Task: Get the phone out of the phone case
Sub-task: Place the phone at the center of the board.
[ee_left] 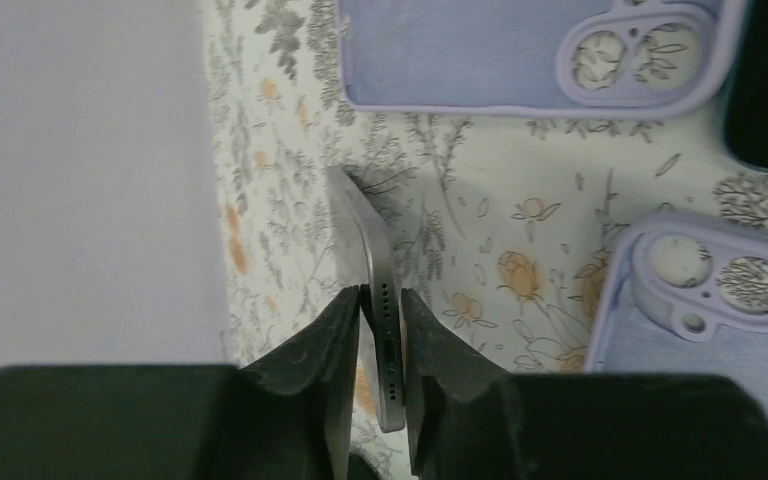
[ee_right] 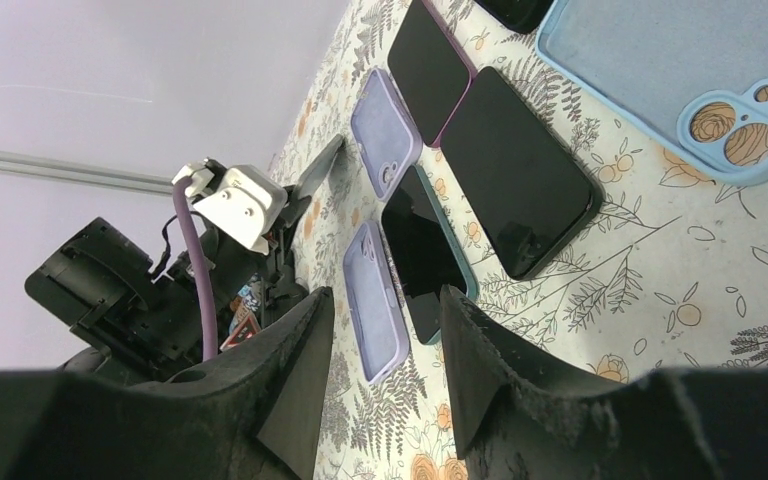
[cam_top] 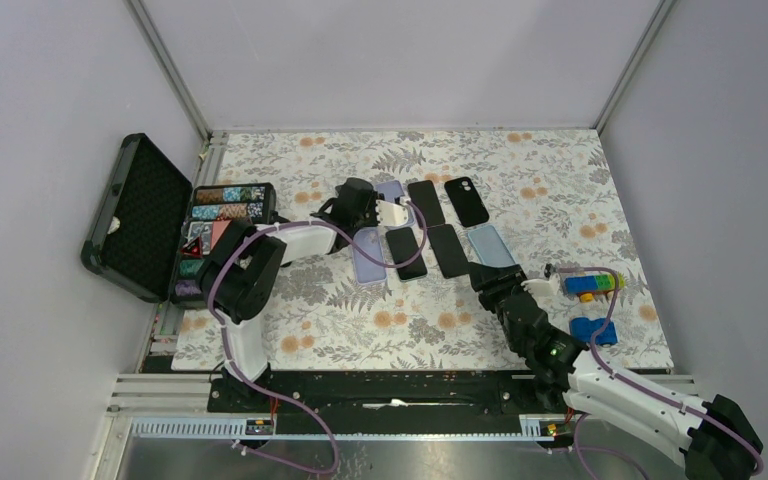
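Left claw (ee_left: 381, 300) is clamped on the bare phone (ee_left: 368, 235), tipped on edge, far corner down on the table (ee_left: 520, 170), near a lilac case (ee_left: 440, 55). Right claw (ee_right: 380, 320) hangs apart, holding nothing.

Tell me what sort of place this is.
Probably a robotics lab test cell: plain grey walls framed by aluminium rails, two robot arms bolted to a floral-covered table, and black phones and lilac silicone cases laid in rows.
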`<state>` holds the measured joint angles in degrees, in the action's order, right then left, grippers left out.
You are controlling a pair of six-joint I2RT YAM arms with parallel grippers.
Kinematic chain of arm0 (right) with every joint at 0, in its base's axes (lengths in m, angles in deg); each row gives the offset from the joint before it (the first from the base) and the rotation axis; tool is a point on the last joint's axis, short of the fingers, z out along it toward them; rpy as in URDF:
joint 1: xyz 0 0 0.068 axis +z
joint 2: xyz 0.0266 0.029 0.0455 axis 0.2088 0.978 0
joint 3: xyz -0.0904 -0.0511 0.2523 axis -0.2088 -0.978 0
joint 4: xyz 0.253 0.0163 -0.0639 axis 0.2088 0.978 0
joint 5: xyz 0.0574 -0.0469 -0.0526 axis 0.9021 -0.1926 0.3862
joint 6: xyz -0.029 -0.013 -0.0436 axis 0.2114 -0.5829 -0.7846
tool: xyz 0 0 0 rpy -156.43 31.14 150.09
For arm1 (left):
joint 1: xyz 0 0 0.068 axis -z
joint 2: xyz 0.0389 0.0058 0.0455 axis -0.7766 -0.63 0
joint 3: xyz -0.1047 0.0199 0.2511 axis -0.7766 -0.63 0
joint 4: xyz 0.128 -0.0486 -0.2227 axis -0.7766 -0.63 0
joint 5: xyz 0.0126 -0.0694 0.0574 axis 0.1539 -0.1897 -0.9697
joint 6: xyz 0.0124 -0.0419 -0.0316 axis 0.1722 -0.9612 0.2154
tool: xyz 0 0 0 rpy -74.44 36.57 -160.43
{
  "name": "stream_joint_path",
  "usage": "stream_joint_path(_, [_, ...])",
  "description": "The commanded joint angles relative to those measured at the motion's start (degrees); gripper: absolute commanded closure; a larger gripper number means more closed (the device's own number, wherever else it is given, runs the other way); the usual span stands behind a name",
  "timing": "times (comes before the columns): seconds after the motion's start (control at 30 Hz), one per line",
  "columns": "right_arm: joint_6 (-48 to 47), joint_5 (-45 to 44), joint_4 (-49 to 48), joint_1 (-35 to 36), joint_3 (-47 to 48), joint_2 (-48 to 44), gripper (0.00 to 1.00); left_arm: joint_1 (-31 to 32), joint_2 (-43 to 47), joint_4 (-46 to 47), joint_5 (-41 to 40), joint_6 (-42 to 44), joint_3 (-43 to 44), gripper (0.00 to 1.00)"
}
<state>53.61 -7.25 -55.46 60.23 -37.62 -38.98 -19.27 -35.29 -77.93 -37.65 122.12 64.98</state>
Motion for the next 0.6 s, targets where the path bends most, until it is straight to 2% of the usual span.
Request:
stream_joint_path(0.0, [-1.58, -2.84, -2.03, -0.55, -0.26, -0.17, 0.5, -1.32, -0.59, -10.71, 7.15, -3.84, 6.05, 0.77])
stream_joint_path(0.13, [-1.8, -2.85, -2.0, -0.62, 0.27, 0.43, 0.49, -1.97, -2.73, -20.3, 10.45, -6.34, 10.69, 0.74])
stream_joint_path(0.57, [-1.72, -3.32, -2.09, -0.85, -0.66, -1.2, 0.49, -2.41, -6.67, -27.13, 13.75, -8.21, 13.77, 0.83])
